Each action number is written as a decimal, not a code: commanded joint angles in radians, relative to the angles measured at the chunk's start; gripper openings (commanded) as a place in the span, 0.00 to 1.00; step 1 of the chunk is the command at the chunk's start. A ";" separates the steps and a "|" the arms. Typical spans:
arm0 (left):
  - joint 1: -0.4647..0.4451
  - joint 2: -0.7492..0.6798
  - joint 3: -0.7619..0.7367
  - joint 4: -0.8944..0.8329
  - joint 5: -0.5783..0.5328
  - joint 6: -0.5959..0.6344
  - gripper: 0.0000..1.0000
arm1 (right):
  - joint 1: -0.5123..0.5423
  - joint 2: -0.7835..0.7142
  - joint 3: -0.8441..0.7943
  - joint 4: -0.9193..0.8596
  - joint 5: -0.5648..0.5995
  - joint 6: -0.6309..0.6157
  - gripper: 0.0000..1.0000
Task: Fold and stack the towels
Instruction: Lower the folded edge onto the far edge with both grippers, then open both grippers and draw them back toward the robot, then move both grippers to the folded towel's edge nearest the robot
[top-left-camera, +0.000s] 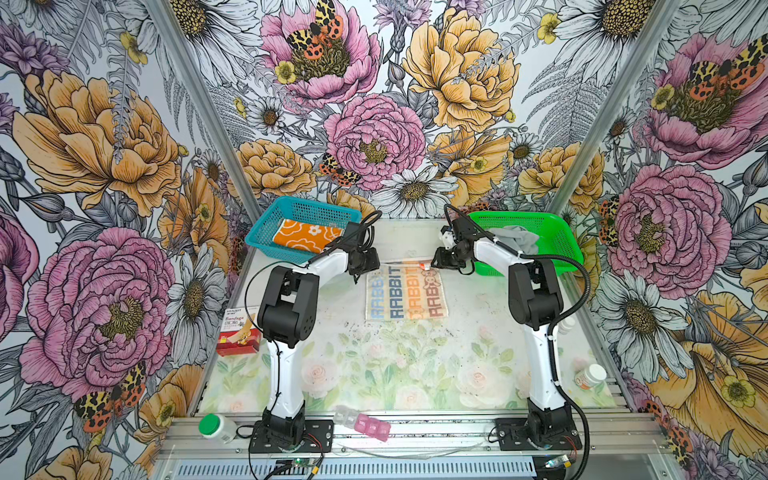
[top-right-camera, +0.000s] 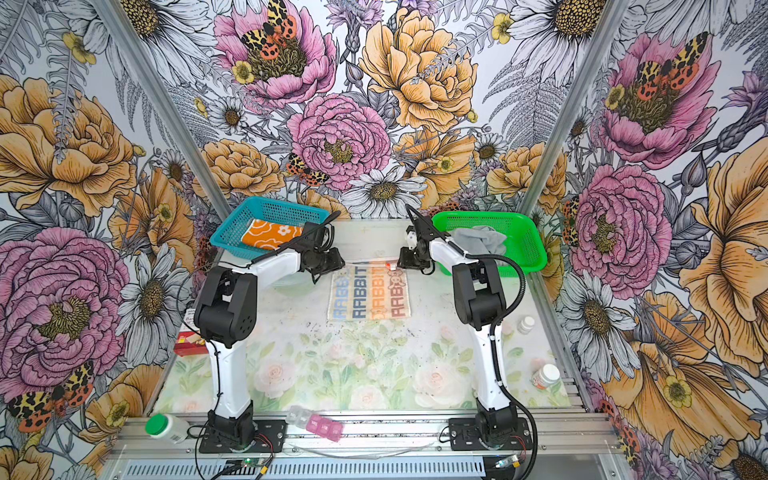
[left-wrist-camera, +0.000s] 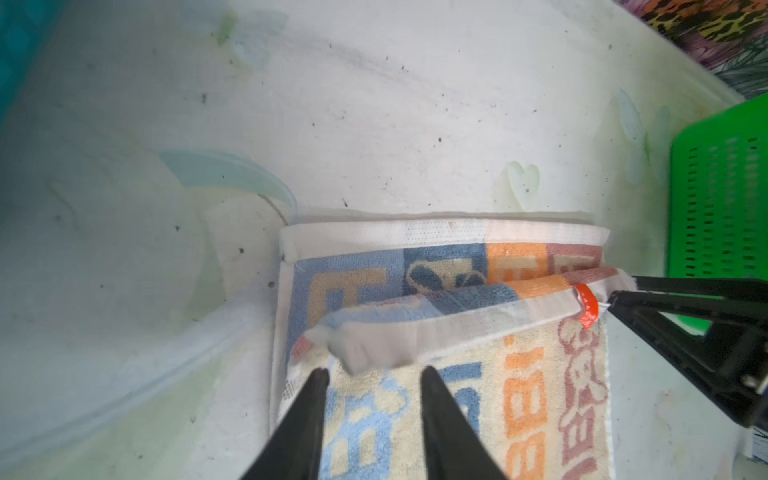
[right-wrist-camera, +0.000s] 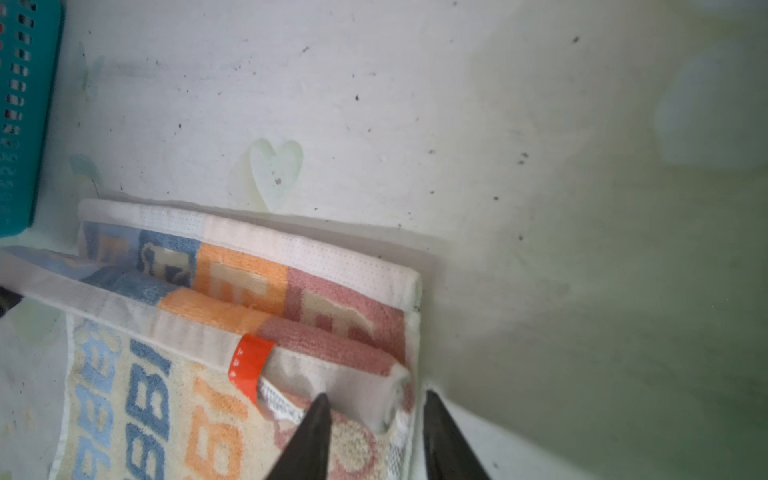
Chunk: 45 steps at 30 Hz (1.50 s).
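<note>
At centre, folded striped towel (top-left-camera: 405, 295); left end effector (left-wrist-camera: 374, 374) parted over it.

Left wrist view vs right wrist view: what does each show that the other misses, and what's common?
Only left wrist: the green perforated plastic basket, plus the right gripper seen from outside, jaws apart. Only right wrist: the teal perforated plastic basket with its holes sharp; the other view gives only a teal blur. Both: the striped terry towel with RABBIT lettering, folded over short of its far hem, its orange tag, and a heart print on the table mat.
</note>
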 joint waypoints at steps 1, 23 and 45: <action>-0.007 -0.038 0.054 0.027 -0.053 0.025 0.62 | -0.003 -0.084 0.018 0.010 0.055 -0.026 0.65; -0.167 -0.589 -0.691 0.260 0.073 -0.014 0.50 | 0.211 -0.627 -0.707 0.298 0.010 0.254 0.73; -0.183 -0.548 -0.757 0.235 -0.001 -0.092 0.51 | 0.209 -0.592 -0.821 0.344 -0.010 0.307 0.74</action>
